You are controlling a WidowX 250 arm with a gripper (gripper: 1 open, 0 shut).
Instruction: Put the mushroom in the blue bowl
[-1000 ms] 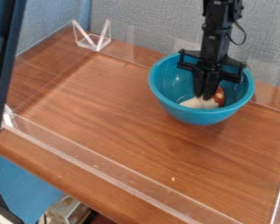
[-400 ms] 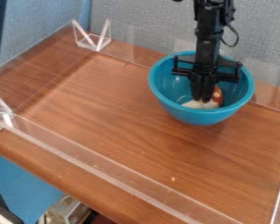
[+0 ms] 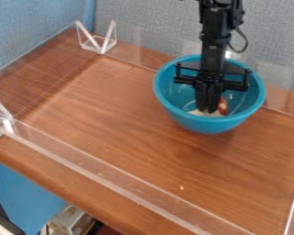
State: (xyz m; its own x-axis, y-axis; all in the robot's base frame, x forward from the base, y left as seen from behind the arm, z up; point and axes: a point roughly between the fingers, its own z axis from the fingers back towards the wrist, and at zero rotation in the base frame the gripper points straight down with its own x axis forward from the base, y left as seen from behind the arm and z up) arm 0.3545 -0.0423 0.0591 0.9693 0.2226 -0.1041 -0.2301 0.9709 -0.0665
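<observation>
— One small cream-and-orange toy mushroom (image 3: 220,107) is seen inside the glossy teal-blue bowl (image 3: 175,95) on the wooden table (image 3: 100,119).

— Is it held?

— The black tool (image 3: 209,99) is closed together just beside it; a grip cannot be told.

The table (image 3: 125,119) fills most of the view, and the blue bowl (image 3: 175,96) stands on it toward the far right side, near the back edge. The arm comes down from above, and its gripper (image 3: 211,99) hangs inside the bowl, pointing straight down, with the fingers close together. The mushroom (image 3: 219,109) sits in the bowl, directly at the fingertips; whether it rests on the bottom or is lifted, I cannot tell. A low clear wall (image 3: 63,151) runs along the front and left edges of the table. In the far left corner, well apart from the bowl, a small clear stand (image 3: 96,39) is placed.
</observation>
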